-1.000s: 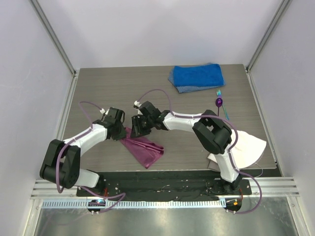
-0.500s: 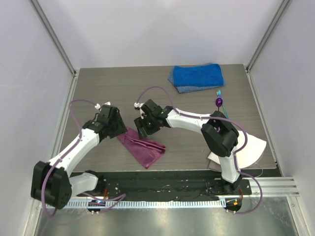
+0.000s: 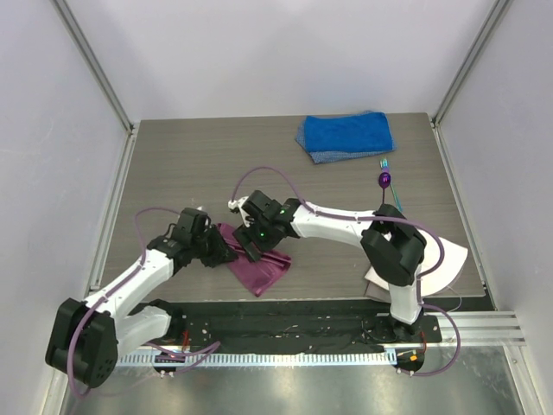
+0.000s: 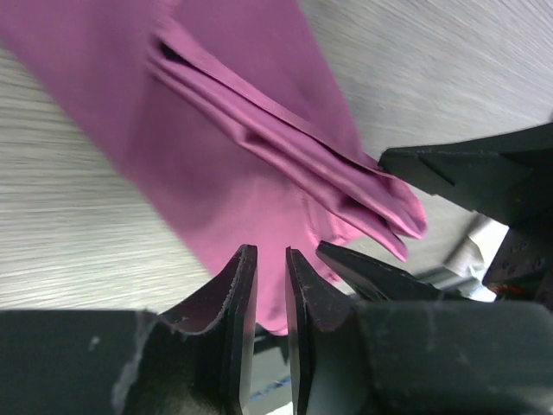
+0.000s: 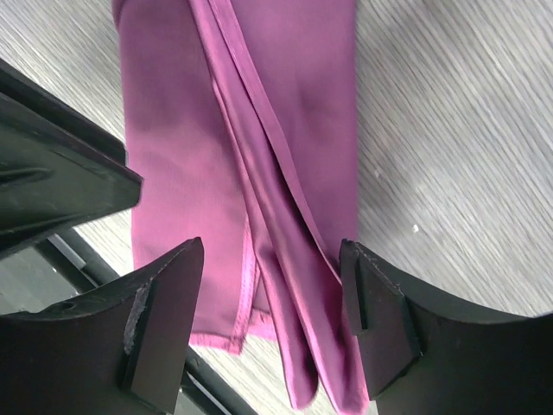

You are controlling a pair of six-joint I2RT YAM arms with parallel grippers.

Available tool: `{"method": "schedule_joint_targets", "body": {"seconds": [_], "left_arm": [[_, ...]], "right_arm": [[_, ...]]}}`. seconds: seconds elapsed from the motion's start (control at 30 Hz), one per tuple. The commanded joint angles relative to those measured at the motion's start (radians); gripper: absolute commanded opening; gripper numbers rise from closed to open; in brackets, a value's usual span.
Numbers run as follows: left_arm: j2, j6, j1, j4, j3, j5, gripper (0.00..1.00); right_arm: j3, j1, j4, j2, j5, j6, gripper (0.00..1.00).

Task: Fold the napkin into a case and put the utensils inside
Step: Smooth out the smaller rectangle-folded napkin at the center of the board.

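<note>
The magenta napkin (image 3: pixel 259 266) lies with a narrow strip folded along it near the table's front edge. It also shows in the left wrist view (image 4: pixel 251 130) and the right wrist view (image 5: pixel 285 130). My left gripper (image 3: pixel 226 251) (image 4: pixel 265 252) sits at the strip's left edge, its jaws almost together with nothing visibly between them. My right gripper (image 3: pixel 256 242) (image 5: pixel 270 251) is open and hovers over the strip's far end, one finger on each side. The purple spoon (image 3: pixel 384 181) and the teal fork (image 3: pixel 390 177) lie together at the right, far from both grippers.
A thick blue towel (image 3: pixel 346 136) lies at the back right. A white cloth (image 3: pixel 436 259) lies at the front right beside the right arm's base. The black base rail (image 3: pixel 294 324) runs just in front of the napkin.
Both grippers have moved toward the near edge, onto the napkin. The left arm has swung right and the right gripper has moved along the strip.
</note>
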Motion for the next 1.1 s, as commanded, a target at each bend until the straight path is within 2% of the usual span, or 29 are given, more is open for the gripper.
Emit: {"method": "schedule_joint_targets", "body": {"seconds": [0.0,0.17,0.4,0.5,0.63,0.67,0.73,0.87,1.07], "left_arm": [[0.008,-0.073,-0.044,0.15,-0.024,0.071,0.22],[0.025,-0.132,-0.096,0.228,-0.067,0.064,0.19],[0.053,-0.144,-0.133,0.242,-0.081,0.062,0.19],[0.083,-0.162,-0.159,0.272,-0.092,0.057,0.17],[0.114,-0.195,-0.184,0.283,-0.104,0.025,0.12],[0.116,-0.199,-0.19,0.285,-0.109,0.007,0.11],[0.113,-0.216,-0.201,0.292,-0.116,-0.012,0.1],[0.125,-0.225,-0.215,0.309,-0.129,-0.053,0.07],[0.189,-0.264,-0.279,0.372,-0.142,-0.101,0.04]], "right_arm": [[-0.048,-0.003,0.009,-0.085,0.027,-0.007,0.72],[-0.113,-0.004,0.019,-0.137,0.035,0.003,0.72],[-0.186,-0.003,0.047,-0.164,0.038,0.009,0.71],[-0.191,-0.003,0.055,-0.167,0.041,0.024,0.67],[-0.191,-0.003,0.056,-0.174,0.032,0.041,0.53],[-0.191,-0.001,0.056,-0.177,0.031,0.047,0.44],[-0.191,0.0,0.055,-0.186,0.031,0.062,0.37],[-0.18,0.01,0.059,-0.186,-0.006,0.099,0.16],[-0.151,0.025,0.064,-0.152,-0.04,0.19,0.05]]}}
